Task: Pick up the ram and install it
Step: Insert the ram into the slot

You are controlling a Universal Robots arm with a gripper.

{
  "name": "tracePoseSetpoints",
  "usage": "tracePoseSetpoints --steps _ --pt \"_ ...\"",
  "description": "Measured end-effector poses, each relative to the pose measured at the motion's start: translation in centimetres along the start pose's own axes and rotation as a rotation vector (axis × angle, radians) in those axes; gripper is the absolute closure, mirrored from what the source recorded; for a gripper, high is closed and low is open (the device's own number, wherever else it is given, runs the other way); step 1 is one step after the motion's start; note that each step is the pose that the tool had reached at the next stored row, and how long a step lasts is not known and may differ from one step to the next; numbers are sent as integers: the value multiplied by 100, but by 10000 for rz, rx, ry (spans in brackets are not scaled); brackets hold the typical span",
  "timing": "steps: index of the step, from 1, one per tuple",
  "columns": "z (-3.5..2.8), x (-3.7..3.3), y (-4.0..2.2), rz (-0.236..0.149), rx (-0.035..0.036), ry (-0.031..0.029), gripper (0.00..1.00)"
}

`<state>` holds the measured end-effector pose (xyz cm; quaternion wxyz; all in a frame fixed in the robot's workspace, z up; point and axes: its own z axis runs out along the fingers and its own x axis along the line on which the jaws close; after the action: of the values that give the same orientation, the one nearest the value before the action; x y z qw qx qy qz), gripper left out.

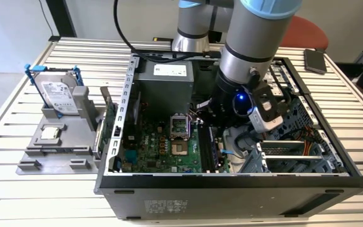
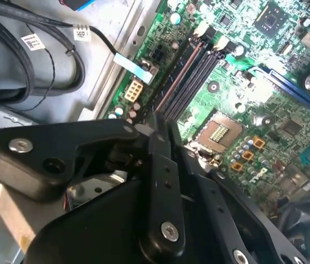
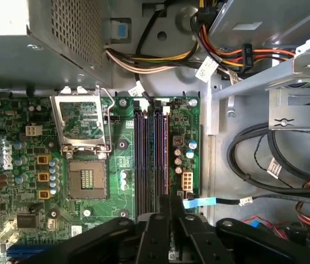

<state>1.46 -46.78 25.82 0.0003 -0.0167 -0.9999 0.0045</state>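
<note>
The ram [image 3: 154, 154] shows edge-on as a thin dark-blue strip standing along the memory slots [image 3: 144, 159] on the green motherboard [image 3: 23, 181]. My gripper [image 3: 163, 199] is low over the middle of those slots, its black fingers drawn together on the ram's edge. In the second wrist view the fingertips [image 2: 156, 125] meet over the slot bank [image 2: 185, 77]. In the exterior view the gripper [image 1: 210, 124] reaches down inside the open computer case [image 1: 232, 182], just beside the processor socket [image 1: 180, 137].
The open processor socket [image 3: 86, 176] and its raised frame [image 3: 81, 118] lie beside the slots. The power supply [image 3: 61, 33], cable bundles [image 3: 254, 159] and drive cage [image 1: 289, 151] crowd the case. Outside stand a hard drive [image 1: 58, 94] and a grey holder [image 1: 55, 142].
</note>
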Motion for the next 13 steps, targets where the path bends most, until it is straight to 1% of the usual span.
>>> tracePoseSetpoints --steps 13 --pt "-31 0 0 0 -1 0 100"
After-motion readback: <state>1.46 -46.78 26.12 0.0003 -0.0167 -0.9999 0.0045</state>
